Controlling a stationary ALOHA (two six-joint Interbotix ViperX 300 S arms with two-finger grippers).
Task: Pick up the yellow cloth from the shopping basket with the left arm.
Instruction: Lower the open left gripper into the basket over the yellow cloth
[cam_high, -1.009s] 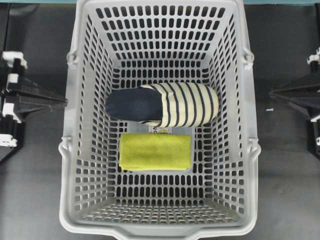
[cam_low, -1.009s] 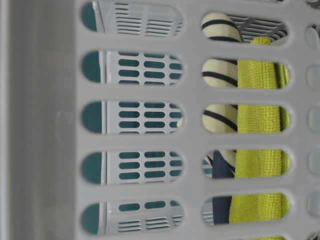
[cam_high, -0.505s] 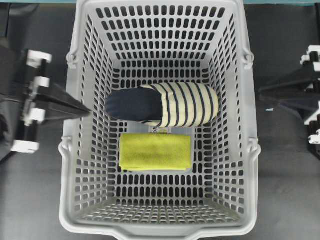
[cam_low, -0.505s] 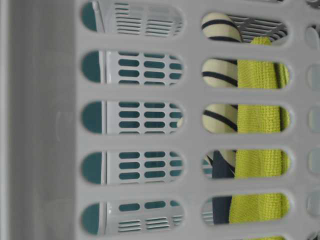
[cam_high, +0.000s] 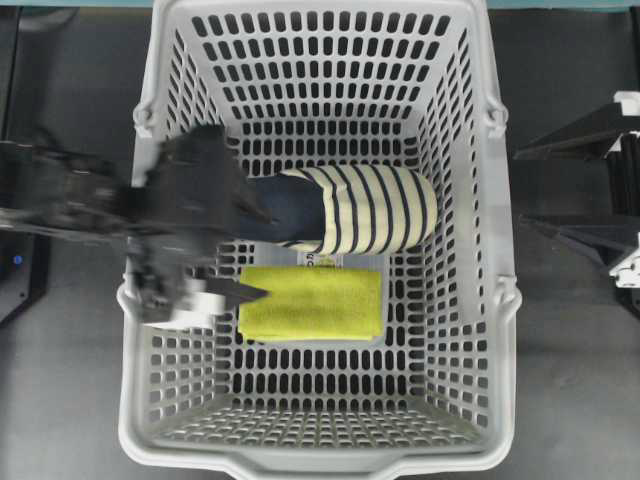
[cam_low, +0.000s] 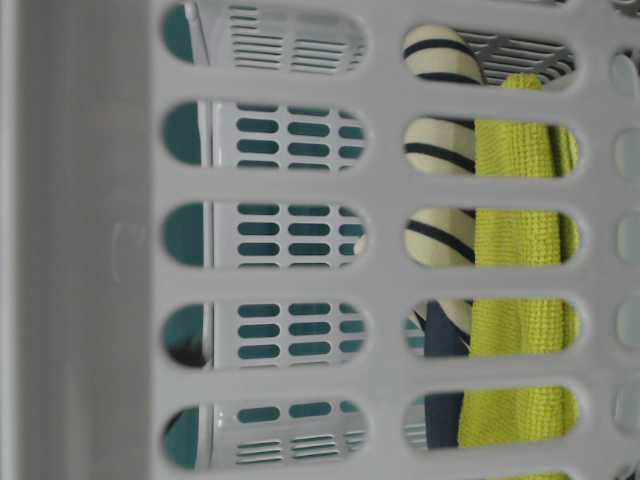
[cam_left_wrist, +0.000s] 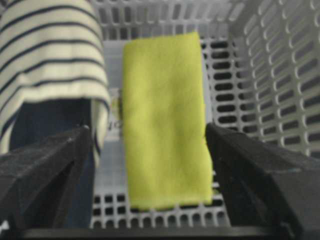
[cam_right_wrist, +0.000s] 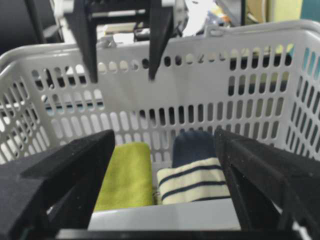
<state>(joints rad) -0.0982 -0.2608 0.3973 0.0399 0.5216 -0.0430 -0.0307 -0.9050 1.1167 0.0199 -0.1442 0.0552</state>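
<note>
Fuzzy yellow cloth (cam_left_wrist: 165, 120) in perforated basket (cam_high: 500, 220)

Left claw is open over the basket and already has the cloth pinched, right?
Not pinched. The left claw is open over the basket, its fingers either side of the cloth, which lies flat on the floor. The left wrist view shows it.
</note>
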